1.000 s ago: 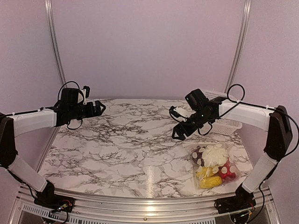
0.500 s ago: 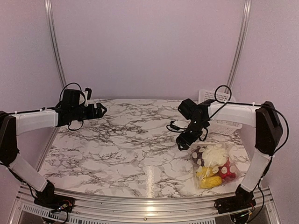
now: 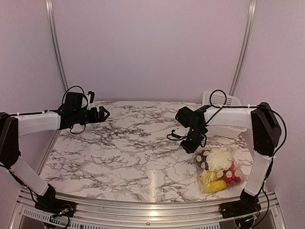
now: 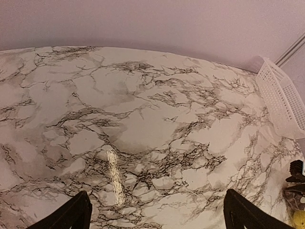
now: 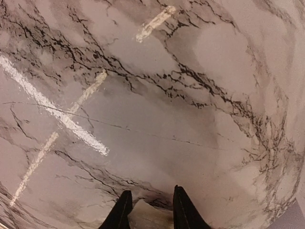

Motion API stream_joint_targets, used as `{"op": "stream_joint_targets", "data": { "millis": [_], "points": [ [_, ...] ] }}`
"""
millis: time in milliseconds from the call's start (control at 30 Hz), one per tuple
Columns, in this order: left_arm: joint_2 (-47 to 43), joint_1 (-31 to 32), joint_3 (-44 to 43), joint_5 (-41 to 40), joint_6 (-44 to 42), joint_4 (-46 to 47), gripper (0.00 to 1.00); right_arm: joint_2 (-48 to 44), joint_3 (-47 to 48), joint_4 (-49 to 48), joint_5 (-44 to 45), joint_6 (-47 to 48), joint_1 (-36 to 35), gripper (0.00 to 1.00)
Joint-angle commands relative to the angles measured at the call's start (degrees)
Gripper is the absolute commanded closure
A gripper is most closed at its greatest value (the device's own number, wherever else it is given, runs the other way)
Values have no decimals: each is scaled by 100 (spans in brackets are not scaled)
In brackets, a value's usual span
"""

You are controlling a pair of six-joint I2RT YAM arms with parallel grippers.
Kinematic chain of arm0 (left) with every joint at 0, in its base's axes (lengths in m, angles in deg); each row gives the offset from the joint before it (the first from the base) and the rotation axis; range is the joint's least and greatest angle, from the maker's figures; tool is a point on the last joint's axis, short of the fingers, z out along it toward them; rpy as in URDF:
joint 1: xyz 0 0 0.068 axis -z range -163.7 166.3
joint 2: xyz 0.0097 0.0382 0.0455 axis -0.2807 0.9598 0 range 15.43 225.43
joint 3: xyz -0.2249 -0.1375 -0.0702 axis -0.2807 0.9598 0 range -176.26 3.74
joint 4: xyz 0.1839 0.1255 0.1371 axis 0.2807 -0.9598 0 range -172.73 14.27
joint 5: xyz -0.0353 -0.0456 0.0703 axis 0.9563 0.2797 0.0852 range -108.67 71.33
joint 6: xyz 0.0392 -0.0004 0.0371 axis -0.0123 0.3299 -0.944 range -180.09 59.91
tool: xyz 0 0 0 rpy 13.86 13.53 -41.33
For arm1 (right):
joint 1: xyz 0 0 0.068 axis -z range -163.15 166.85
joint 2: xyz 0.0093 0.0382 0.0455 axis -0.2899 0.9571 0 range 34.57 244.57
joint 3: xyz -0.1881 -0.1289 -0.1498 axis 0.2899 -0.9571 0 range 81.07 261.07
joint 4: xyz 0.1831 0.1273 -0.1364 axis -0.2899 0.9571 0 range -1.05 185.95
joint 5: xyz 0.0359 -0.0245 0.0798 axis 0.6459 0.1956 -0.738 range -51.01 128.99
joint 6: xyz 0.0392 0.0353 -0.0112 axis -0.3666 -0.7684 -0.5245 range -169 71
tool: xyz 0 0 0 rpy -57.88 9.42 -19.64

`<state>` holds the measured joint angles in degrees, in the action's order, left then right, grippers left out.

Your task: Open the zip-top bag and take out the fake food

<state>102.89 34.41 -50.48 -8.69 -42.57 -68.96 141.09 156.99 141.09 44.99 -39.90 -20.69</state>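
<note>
Glossy marbled table (image 3: 124, 152); clear plastic zip-top bag (image 3: 218, 169)

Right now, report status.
Left gripper open, off left. Right gripper narrowly open at far corner of clear crinkly zip-top bag. Colourful plastic fake food inside. Nothing blocking.

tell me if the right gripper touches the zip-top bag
Cannot tell. In the top view the right gripper hangs at the far corner of the zip-top bag, no gap or contact plain; the wrist view is unclear.
</note>
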Motion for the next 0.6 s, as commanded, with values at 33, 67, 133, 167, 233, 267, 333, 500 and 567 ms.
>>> {"op": "stream_joint_targets", "data": {
  "millis": [33,67,133,167,233,267,333,500,567],
  "points": [
    [99,17,-53,6,-86,-153,1,223,472,24,301,-176,-137,100],
    [109,17,-54,-10,-78,-155,1,230,541,-25,287,-187,-175,100],
    [134,17,-58,-9,-71,-151,1,265,760,-151,258,-217,-283,100],
    [140,17,-50,1,-63,-135,1,302,909,-227,238,-236,-347,100],
    [155,17,-30,39,-32,-62,1,403,1265,-433,35,-278,-461,100],
    [153,17,-16,58,-22,-23,1,479,1470,-550,-82,-304,-517,100],
    [165,17,6,137,-4,35,1,706,1958,-897,-281,-357,-602,100],
    [142,17,15,185,22,15,1,1490,3295,-1447,-1133,-583,-703,100],
    [65,9,96,214,46,62,1,1888,3907,-1592,-1477,-683,-723,100]
  ]
}}
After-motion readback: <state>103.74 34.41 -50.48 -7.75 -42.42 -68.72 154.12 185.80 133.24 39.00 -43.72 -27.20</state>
